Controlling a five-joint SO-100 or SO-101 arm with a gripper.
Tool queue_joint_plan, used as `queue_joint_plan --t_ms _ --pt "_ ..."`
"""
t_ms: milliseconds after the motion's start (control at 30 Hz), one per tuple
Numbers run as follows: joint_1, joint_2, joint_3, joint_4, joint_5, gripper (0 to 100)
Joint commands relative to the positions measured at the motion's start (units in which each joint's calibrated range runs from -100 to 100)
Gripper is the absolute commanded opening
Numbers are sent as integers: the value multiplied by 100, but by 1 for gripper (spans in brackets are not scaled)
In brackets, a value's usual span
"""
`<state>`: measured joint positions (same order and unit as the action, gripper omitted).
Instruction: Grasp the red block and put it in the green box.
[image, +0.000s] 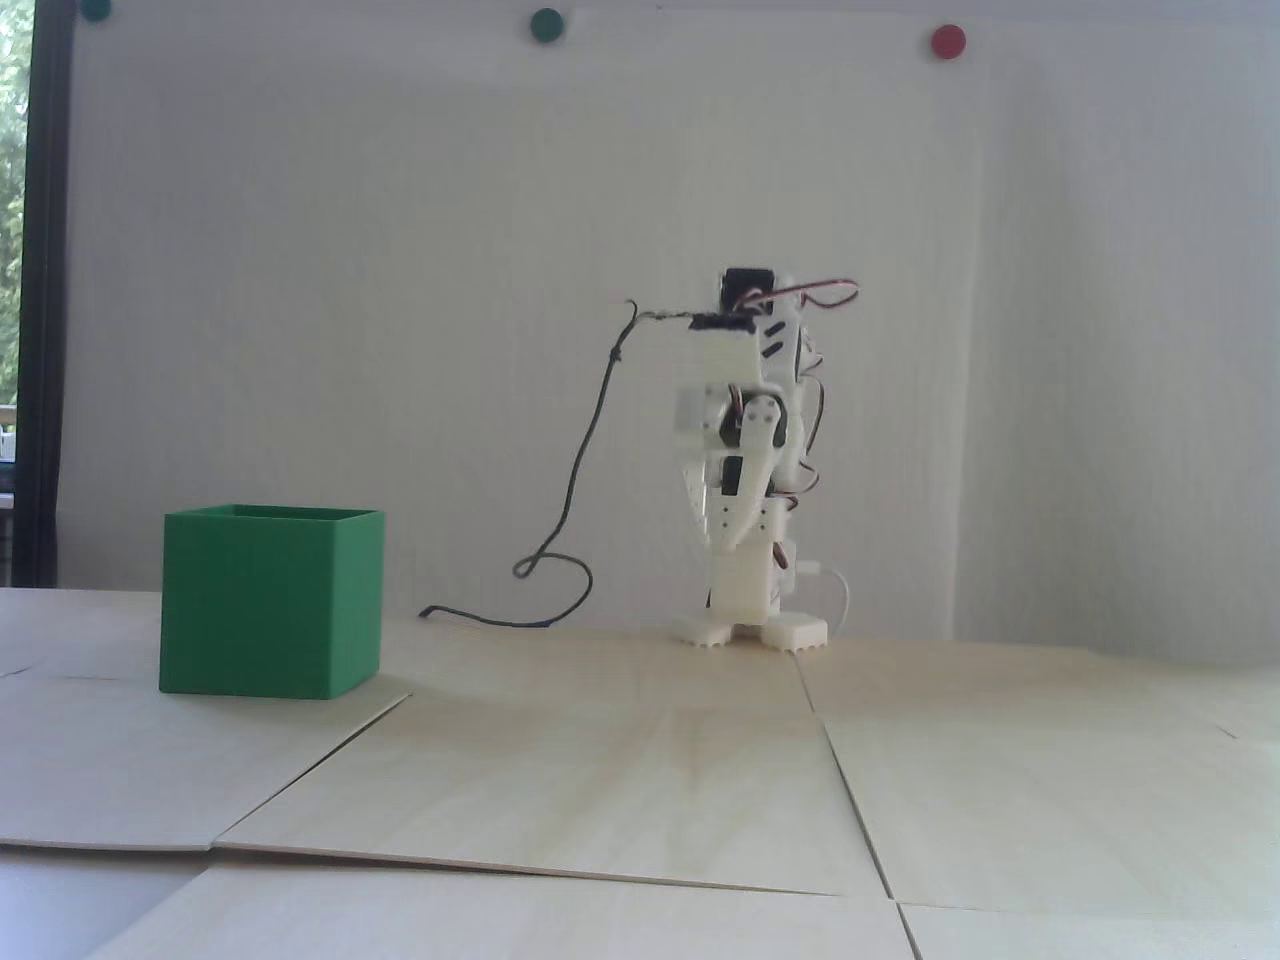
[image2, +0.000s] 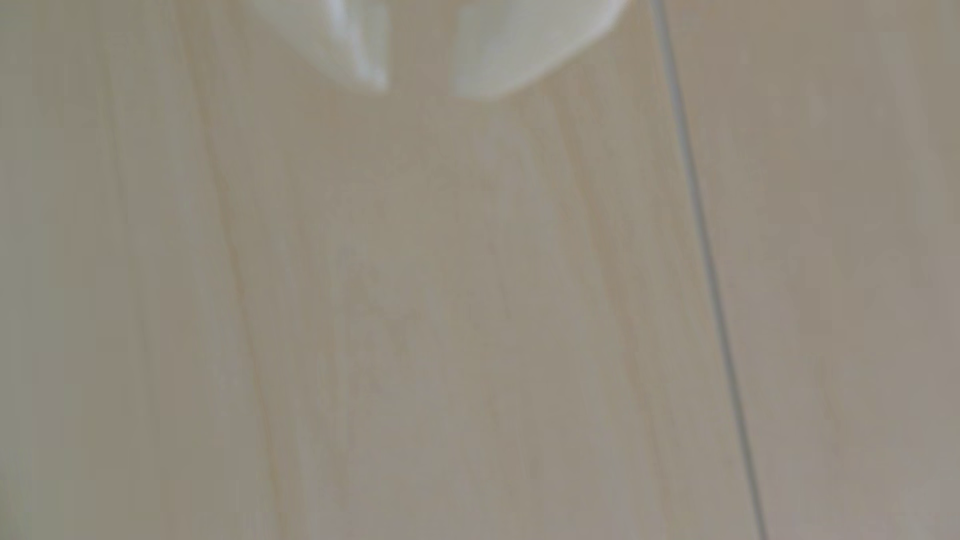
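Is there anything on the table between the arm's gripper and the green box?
Nothing solid shows. In the fixed view, bare wood lies between the gripper and the green box; only a thin black cable trails along the back edge there. The red block appears in neither view.

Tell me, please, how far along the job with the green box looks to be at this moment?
Done: possibly everything, possibly nothing. No red block shows on the table in either view; the green box hides its inside, so it cannot be confirmed. In hand: nothing. In the wrist view the gripper has a small gap between its tips and is empty; the arm stands folded. Left: cannot tell.
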<state>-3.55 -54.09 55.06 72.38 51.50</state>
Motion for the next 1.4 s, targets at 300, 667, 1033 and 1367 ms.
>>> queue_joint_plan --t_ms 300,667,1033,1367 --pt "-51 -1851 3944 -3629 55 2" --pt "-308 -1899 4308 -3132 144 2" --pt "-308 -1891 4308 -2137 154 3" --pt "-300 -1914 4308 -1015 123 3"
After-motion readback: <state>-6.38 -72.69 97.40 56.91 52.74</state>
